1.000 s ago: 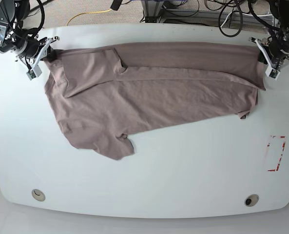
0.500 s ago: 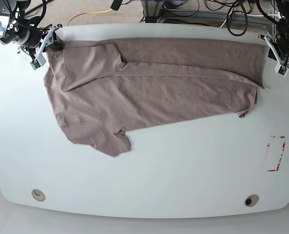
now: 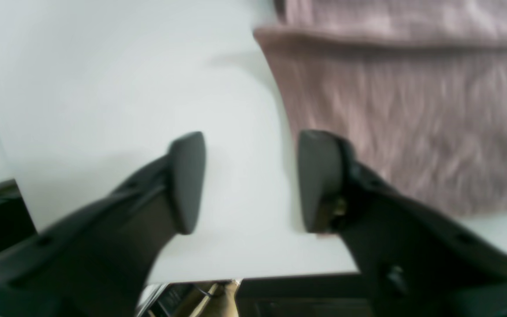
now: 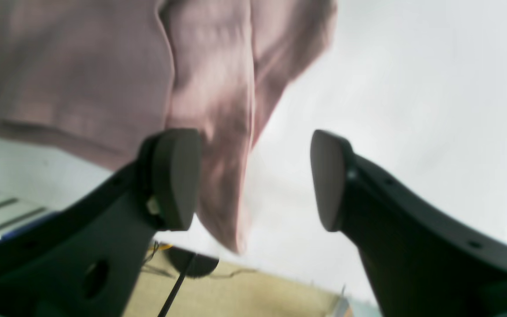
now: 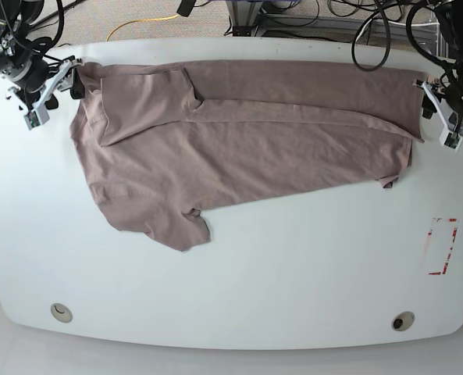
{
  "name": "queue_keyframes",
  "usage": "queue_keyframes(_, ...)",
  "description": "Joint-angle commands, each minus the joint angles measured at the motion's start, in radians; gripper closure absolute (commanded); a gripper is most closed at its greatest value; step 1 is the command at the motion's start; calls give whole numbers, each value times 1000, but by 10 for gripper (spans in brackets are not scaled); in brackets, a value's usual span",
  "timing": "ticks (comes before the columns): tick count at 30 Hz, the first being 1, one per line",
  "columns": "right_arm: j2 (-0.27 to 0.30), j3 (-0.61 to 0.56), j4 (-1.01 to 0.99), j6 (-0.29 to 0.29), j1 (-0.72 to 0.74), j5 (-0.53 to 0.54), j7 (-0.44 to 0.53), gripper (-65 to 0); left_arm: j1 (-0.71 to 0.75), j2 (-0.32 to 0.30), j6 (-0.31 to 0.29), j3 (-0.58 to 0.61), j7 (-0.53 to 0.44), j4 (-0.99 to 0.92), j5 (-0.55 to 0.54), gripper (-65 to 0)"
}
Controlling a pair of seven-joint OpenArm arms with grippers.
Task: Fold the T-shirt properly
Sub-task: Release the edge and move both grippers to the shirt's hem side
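Item: dusty mauve short-sleeved T-shirt (image 5: 239, 148) of soft wrinkled cloth, spread part-folded across the white rounded tabletop (image 5: 293, 273).
Left to right: right pincer (image 5: 42, 95) released beside the sleeve end; limp, light cloth, best gripped at hems and corners; left pincer (image 5: 442, 117) released, empty, just beside the hem.

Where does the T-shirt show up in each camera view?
Base: T-shirt spread across the table's far half, between both arms.
Left wrist: its edge at upper right, beside the open jaws.
Right wrist: upper left, a corner hanging between the open jaws.
Shared landmark: white table.
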Motion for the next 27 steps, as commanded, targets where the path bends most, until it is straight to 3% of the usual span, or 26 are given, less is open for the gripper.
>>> queue_keyframes(1,19,9,17,0,26,11,20,-419,-52,-1,3,-7,14,13,-5,-346)
queue_keyframes(8,-9,2,-46,-3,194,8,-5,-423,-253,75,3,27,27,-23,48,-347)
queue_keyframes(13,-18,1,-138,-2,352,-29,-52,-423,-372,90,3,112,26,-121,102,-346)
queue_keyframes(19,-18,-47,-282,0,523,-98,-52,-423,-454,119,3,118,23,-207,104,-346)
queue_keyframes(23,-16,-125,-405,0,649,-161,-32,-423,-496,121,3,119,-23,-277,104,-346)
queue_keyframes(27,-18,-197,-515,0,724,-220,51,-423,-499,141,3,141,-98,-333,104,-346)
